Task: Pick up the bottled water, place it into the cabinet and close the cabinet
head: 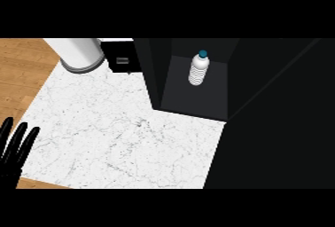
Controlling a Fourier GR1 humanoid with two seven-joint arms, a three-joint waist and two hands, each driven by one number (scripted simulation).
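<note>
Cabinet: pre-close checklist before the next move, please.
1. Bottled water inside the cabinet: ok.
2. Bottle upright, blue cap up: ok.
3. Bottle free of any hand: ok.
4. Cabinet closed: not ok, interior is exposed.
5. Left hand open, resting at the view's left edge: ok.
6. Right hand position: cannot tell, not in view.

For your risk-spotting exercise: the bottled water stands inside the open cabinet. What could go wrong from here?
1. The bottled water stands upright, so a jolt from the closing door might topple it.
2. Only the left hand shows, resting open far from the cabinet; the dark door is hard to make out, so a reach could misjudge it.
</note>
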